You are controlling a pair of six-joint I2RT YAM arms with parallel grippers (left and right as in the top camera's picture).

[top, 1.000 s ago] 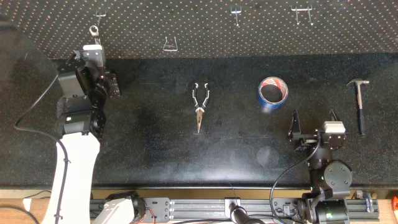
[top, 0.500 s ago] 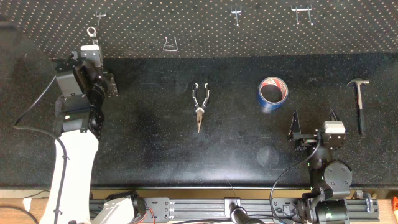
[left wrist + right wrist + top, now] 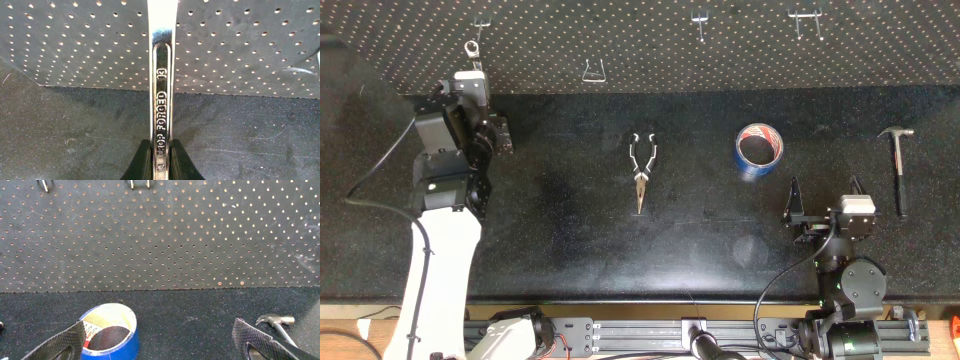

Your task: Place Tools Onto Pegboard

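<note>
- One perforated pegboard stands behind the black table.
- Right jaws hang spread and empty over the table, with the blue tape roll just beside one finger and the hammer near the other.
- Pliers lie mid-table, seen from above.
- Left jaws clench the wrench by its shank. The wrist view shows it rising against the pegboard, and the top view shows its ring end near a hook.
</note>
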